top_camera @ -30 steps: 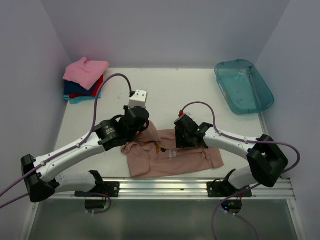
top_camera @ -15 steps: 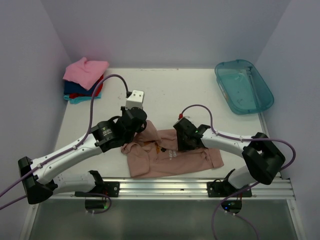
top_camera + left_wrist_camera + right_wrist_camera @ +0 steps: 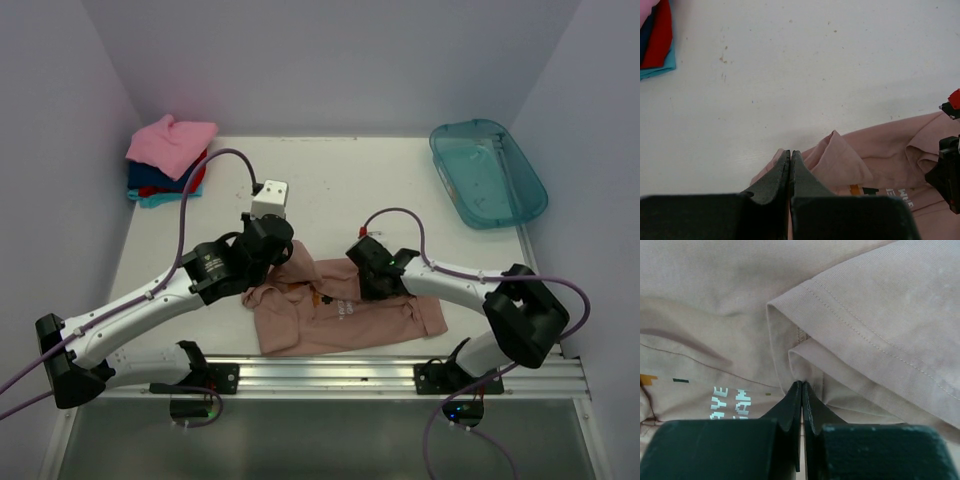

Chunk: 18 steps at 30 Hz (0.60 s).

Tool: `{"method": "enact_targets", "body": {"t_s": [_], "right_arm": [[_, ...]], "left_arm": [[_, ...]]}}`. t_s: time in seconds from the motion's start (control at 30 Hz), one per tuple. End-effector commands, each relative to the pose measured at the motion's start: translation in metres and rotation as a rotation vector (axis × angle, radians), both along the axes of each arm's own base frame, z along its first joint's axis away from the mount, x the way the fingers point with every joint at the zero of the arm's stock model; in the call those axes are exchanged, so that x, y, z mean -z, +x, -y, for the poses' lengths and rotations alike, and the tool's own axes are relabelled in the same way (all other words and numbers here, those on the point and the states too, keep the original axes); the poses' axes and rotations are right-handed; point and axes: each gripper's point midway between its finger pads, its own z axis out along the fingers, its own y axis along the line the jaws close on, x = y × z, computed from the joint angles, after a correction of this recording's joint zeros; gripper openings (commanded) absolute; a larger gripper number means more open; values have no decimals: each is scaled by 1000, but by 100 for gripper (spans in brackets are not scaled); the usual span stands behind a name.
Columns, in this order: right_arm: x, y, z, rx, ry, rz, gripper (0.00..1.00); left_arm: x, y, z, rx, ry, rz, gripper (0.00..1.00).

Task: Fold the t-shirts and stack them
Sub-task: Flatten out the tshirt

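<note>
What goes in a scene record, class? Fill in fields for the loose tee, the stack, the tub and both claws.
tee: dusty pink, crumpled, at the table's near edge
stack: folded tees, far left corner, bright pink on top
tub: translucent teal, far right corner
left claw: shut and empty, raised well above the table
right claw: shut on a fold of the tee

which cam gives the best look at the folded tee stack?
Top external: the whole folded stack shows in the far left corner, bright pink on top, red, blue and teal edges beneath. Left wrist catches only a cropped corner of it. Right wrist shows none.
</note>
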Motion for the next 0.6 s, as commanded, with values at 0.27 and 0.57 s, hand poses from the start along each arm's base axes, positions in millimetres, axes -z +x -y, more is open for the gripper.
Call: {"method": "enact_targets", "body": {"t_s": [0.27,0.57], "right_arm": [[-182,47,29,118,77,465,0],[-397,65,96,283,79,939,0]], "left_arm": [[-67,-2,-39,-124,-122,189,0],[-242,-35,-121,-213,-350,537,0]]}}
